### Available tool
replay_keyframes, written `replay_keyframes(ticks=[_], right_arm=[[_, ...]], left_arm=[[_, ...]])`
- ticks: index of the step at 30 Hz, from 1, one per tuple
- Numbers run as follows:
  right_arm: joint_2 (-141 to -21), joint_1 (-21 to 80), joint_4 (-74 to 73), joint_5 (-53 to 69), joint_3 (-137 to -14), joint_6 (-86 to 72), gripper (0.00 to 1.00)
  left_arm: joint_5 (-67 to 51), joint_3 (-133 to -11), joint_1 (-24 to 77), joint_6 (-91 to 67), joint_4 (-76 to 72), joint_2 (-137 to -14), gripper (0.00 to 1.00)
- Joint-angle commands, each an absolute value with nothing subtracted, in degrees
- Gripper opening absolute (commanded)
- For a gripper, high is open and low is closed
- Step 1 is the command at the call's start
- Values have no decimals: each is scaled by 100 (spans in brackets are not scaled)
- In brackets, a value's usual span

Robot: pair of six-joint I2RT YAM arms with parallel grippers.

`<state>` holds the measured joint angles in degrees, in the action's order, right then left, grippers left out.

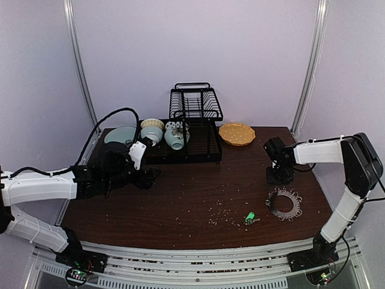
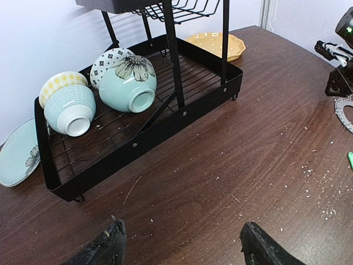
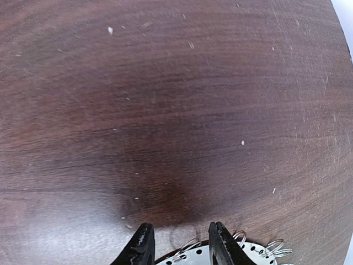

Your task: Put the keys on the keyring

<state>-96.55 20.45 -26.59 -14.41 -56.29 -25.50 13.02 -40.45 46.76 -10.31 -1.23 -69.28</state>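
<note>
The keyring (image 1: 284, 203), a flat dark grey disc fringed with silvery wire loops, lies on the table at the right. A tiny green key (image 1: 248, 217) lies just left of it, near the front edge. My right gripper (image 1: 280, 175) points down just behind the keyring. In the right wrist view its jaws (image 3: 180, 245) stand open over the ring's far rim (image 3: 248, 255), with a wire loop (image 3: 190, 245) between the tips and nothing held. My left gripper (image 1: 148, 177) is wide open and empty (image 2: 182, 248) over bare table at the left. The keyring's edge (image 2: 345, 112) and the key (image 2: 350, 160) show at the right edge of the left wrist view.
A black dish rack (image 1: 192, 129) with bowls (image 2: 128, 83) stands at the back centre. A pale green plate (image 1: 120, 135) lies to its left and a yellow plate (image 1: 237, 133) to its right. Pale crumbs (image 1: 222, 211) are scattered over the brown table.
</note>
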Motion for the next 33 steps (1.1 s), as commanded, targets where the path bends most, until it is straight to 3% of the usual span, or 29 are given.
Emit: replay_keyframes(ticks=[1,8,18,22,23,28,33], right_arm=[[-9707,2099,-2996,-1985,-5588,-2671,35],[-9708,2187,-2950,-1801,-5478,-2689,19],[-9704,2224,-2954,-1671,-5260,-2795,17],[-9827,2228,-2884,-1659,-5239,-2746,0],[-9863,2236,-2876,-1654,-5288,-2716,0],[-10286,2496,-2786,-1565,-6159,-2350,0],[-11093,3624,-2937,-1312,-7416,-1831,0]], left_arm=[[1252,-3973,4658,-954,-224,-6837,75],[1238,-3995,4658,-919,-248,-6825,76],[1237,-3937,4659,-873,-276,-6658,76],[1204,-3946,4659,-856,-311,-6662,76],[1194,-3946,4658,-858,-306,-6654,76],[1201,-3907,4662,-885,-305,-6582,77],[1231,-3817,4658,-913,-383,-6344,77]])
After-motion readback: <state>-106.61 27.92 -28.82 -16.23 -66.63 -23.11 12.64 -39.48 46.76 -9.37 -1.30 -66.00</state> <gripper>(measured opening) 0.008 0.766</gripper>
